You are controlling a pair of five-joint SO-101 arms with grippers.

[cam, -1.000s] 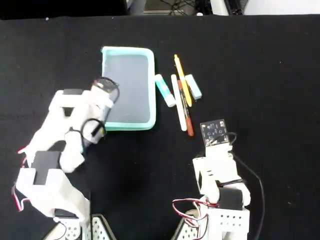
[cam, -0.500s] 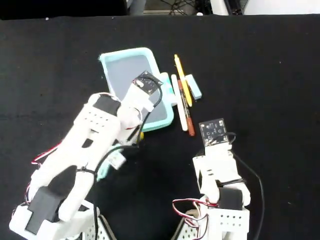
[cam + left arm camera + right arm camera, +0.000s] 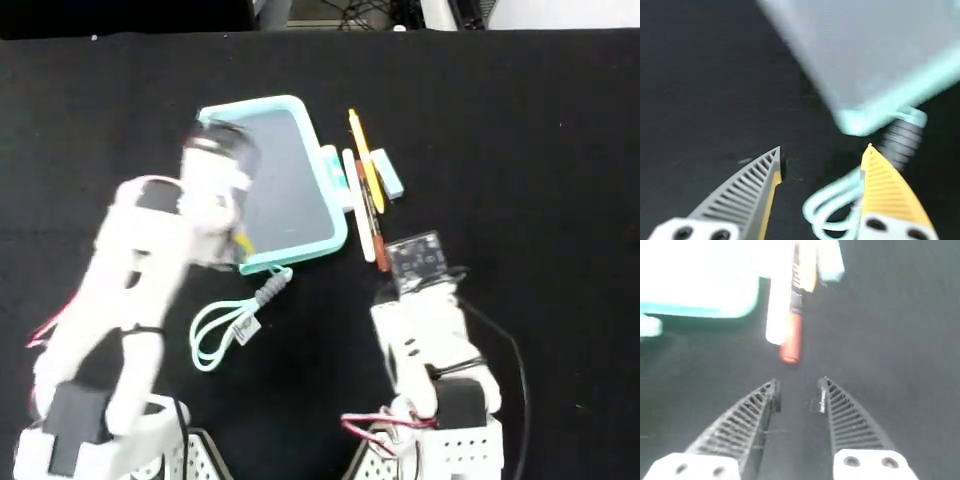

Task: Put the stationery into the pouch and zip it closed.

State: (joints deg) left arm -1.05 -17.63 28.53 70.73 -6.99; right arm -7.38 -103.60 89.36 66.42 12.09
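**Pouch and loose stationery on black table; both grippers empty**

High view:
- The pouch has a mint rim and a grey face. It lies flat and skewed on the black table.
- Its looped cord trails from the near corner.
- Just beside the pouch's right edge, outside it, lie a white pen, a red pen, a yellow pen and a pale blue eraser.
- The left arm overhangs the pouch's left edge.
- The right arm stands near the pens' near ends.

Left wrist view:
- The left gripper is spread wide and holds nothing.
- It is above the table, by the pouch corner and the cord.

Right wrist view:
- The right gripper is parted with nothing between its jaws.
- The red pen's tip is just ahead of it, with the white pen alongside.
- The pouch lies to the left of them.
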